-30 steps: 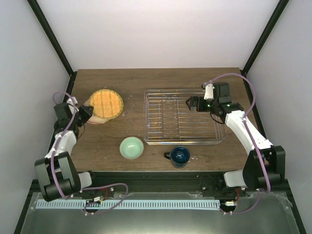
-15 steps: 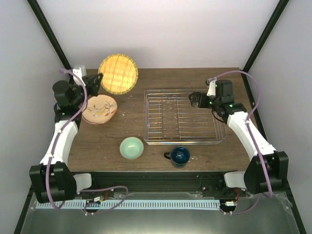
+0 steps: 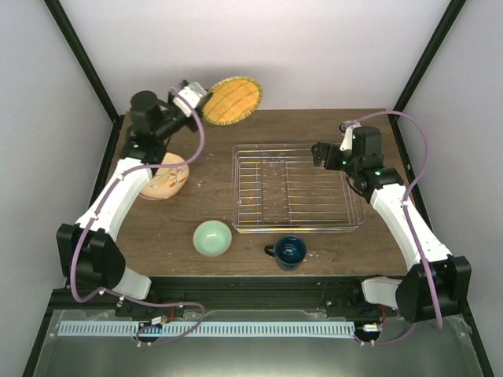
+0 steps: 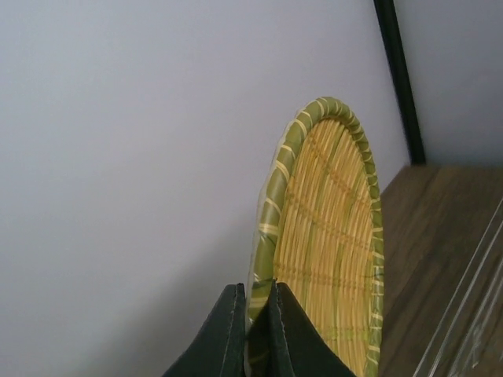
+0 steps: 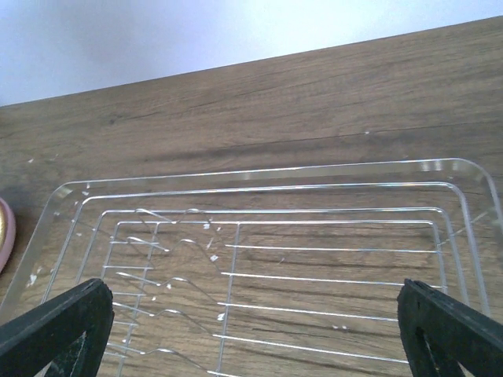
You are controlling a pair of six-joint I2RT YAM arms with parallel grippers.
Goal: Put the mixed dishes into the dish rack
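Yellow-green and woven, the plate [image 3: 234, 99] is hanging in the air above the far edge of the worktop [image 3: 157, 228], over to the left of the rack [image 3: 295, 229], and the left hand [image 3: 198, 100] is gripping it by the rim. The left wrist view is showing it plainly: two dark fingers [image 4: 228, 334] are pinching narrow on the plate's edge, and the plate [image 4: 330, 251] is standing nearly on edge against the pale back wall.

Over on the right, the right hand [image 3: 317, 154] is hovering above the far right part of the rack. Its fingers [image 5: 55, 330] are spreading wide, sitting at the two bottom corners of the right wrist view with only rack wire [image 5: 275, 236] showing between them. The rack is lying flat on the worktop, right of centre.

On the left, the cream flowered plate [image 3: 163, 177] is resting on the worktop, partly hidden under the left arm. A pink rim [image 5: 3, 236] is peeking in at the left edge of the right wrist view; whether that is a second plate underneath, I cannot tell.

Along the near side, the mint bowl [image 3: 212, 238] is sitting upright left of centre. The dark blue mug [image 3: 289, 251] is standing just beside the rack's near rail, handle pointing left.
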